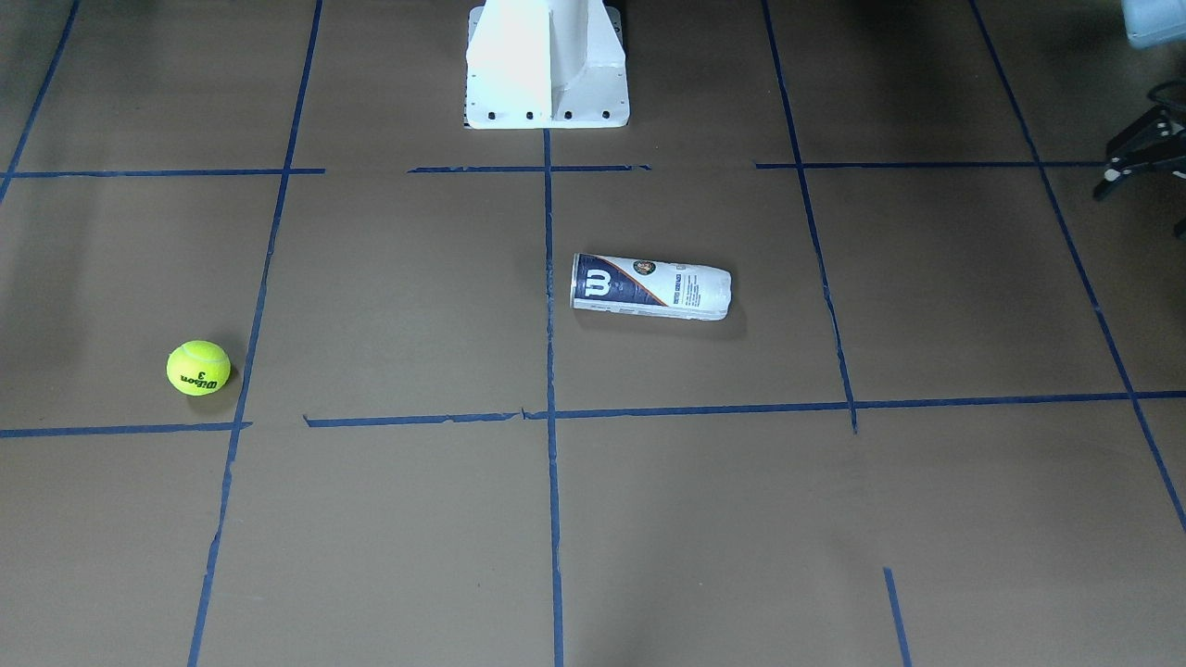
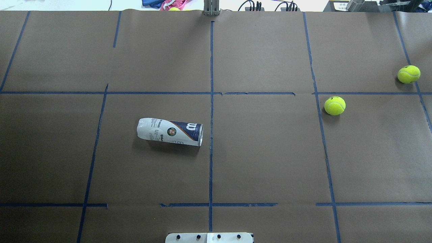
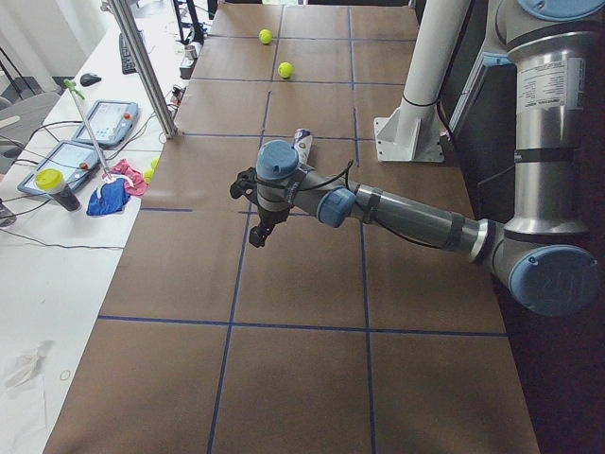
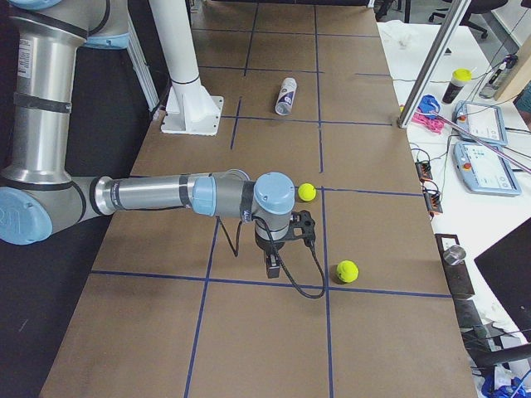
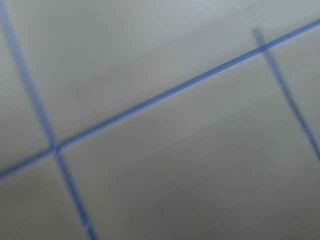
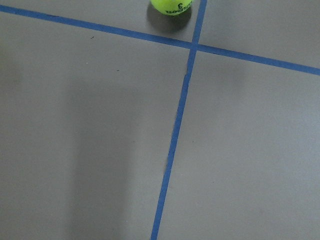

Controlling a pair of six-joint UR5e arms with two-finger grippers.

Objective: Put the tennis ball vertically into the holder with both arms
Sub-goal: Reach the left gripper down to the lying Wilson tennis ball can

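Note:
The tennis ball (image 1: 198,368) lies on the brown table on my right side; it also shows in the overhead view (image 2: 334,105) and the exterior right view (image 4: 307,191). The holder (image 1: 650,287) lies on its side near the table's middle, open rim towards the centre tape line (image 2: 170,131). My left gripper (image 1: 1104,171) hovers at the table's left end, far from the holder, its fingers apart and empty. My right gripper (image 4: 272,265) hangs above the table near the ball; it is open. The right wrist view shows a ball (image 6: 171,6) at its top edge.
A second yellow ball (image 2: 408,74) lies farther right, also in the exterior right view (image 4: 347,270). The white pedestal base (image 1: 547,74) stands at the robot's edge. Blue tape lines grid the table. A metal post (image 3: 142,66) and tablets stand along the far side.

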